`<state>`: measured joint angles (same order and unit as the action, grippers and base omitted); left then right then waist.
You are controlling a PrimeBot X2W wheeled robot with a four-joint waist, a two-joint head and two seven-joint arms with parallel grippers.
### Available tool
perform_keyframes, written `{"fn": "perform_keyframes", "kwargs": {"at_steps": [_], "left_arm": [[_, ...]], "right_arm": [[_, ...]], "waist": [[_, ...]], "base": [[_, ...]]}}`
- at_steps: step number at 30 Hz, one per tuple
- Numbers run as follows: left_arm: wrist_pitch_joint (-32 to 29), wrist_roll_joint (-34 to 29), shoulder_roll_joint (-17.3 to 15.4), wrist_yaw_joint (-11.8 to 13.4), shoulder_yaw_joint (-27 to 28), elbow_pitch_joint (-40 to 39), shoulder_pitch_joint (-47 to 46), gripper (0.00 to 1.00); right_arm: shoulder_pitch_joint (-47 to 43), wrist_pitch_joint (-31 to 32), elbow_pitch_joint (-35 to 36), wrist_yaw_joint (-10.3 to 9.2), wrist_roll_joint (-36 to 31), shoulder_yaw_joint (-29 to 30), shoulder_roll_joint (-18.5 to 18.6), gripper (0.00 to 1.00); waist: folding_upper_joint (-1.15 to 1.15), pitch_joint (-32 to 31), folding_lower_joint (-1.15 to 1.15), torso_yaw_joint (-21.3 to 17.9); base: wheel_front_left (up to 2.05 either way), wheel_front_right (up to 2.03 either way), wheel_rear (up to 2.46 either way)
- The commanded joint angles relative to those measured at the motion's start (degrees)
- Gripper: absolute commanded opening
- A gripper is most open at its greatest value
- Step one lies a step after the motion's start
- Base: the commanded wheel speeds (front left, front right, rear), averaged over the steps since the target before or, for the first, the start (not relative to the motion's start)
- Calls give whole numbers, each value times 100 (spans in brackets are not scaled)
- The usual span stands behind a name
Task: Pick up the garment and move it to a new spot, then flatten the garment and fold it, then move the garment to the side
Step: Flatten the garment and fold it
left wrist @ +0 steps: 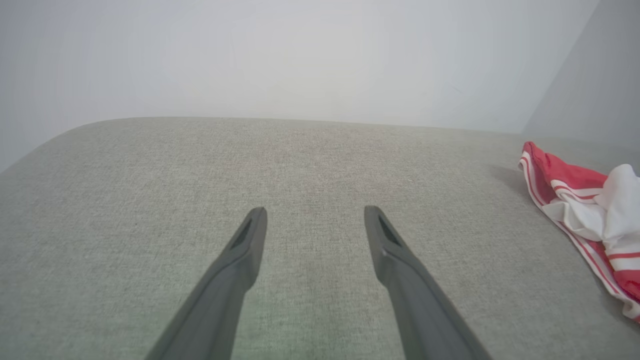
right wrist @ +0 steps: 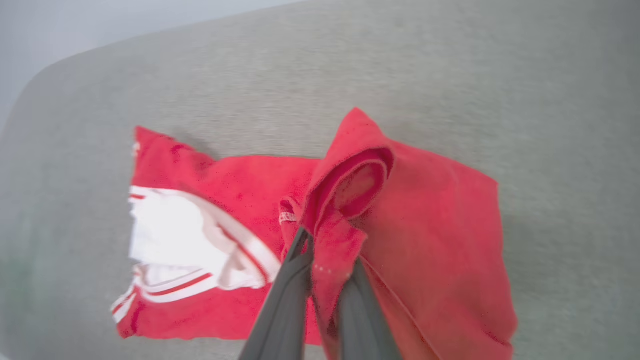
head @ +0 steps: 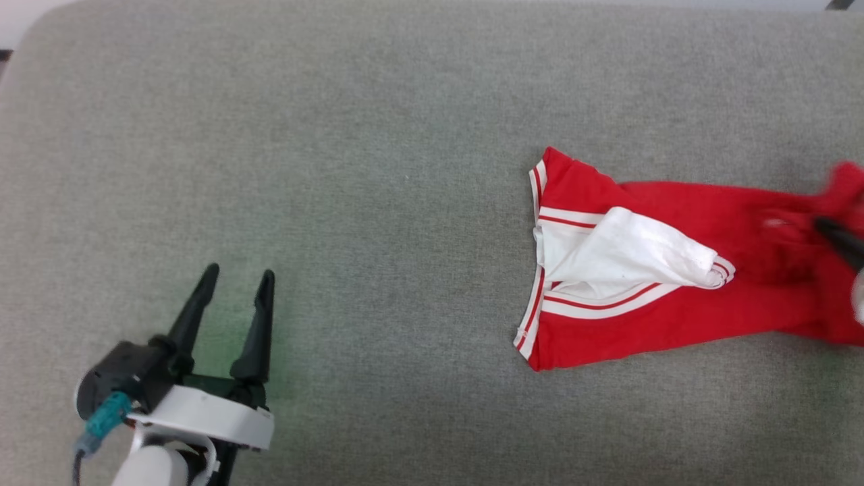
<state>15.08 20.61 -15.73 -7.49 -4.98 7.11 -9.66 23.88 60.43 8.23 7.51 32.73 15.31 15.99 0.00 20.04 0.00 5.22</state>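
The garment [head: 682, 270] is a red jersey with white sleeves and red-white striped trim, lying crumpled at the right of the grey cushion. My right gripper [right wrist: 327, 250] is shut on a bunched fold of the garment's red cloth [right wrist: 425, 225], lifting that part. In the head view one dark finger of the right gripper [head: 840, 239] shows at the right edge, blurred. My left gripper [head: 239, 273] stands open over bare cushion at the lower left, far from the garment. In the left wrist view the left gripper [left wrist: 315, 212] holds nothing, and the garment's striped edge [left wrist: 585, 215] lies to its right.
The grey fabric cushion [head: 337, 169] spans the whole work area, with a rounded far corner at the upper left. A pale wall [left wrist: 300, 60] rises behind it.
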Motion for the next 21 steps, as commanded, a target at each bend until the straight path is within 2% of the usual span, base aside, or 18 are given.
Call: {"fn": "perform_keyframes", "kwargs": {"at_steps": [1,6,11,15,21], "left_arm": [[6,26,41,3,-3,19,73,100],[6,56,129,3,-37,21,102,100],[6,95,188,3,-70,23,35,100],[6,121,265,3,-127,34,-59,100],[6,210,392,3,-229,125,-215,100]], "right_arm": [[-54,100,239,-4,112,-229,-93,0],[120,269,755,-4,180,-1028,-333,0],[252,306,790,-4,174,-1713,-369,0],[501,119,495,-4,75,-2105,-383,0],[787,-372,-337,-4,-23,-2459,-329,0]], "waist": [[0,-94,0,60],[0,-117,0,207],[0,-58,0,356],[0,37,0,518],[0,198,0,781]], "base": [[0,0,0],[0,0,0],[0,0,0],[0,0,0],[0,0,0]]}}
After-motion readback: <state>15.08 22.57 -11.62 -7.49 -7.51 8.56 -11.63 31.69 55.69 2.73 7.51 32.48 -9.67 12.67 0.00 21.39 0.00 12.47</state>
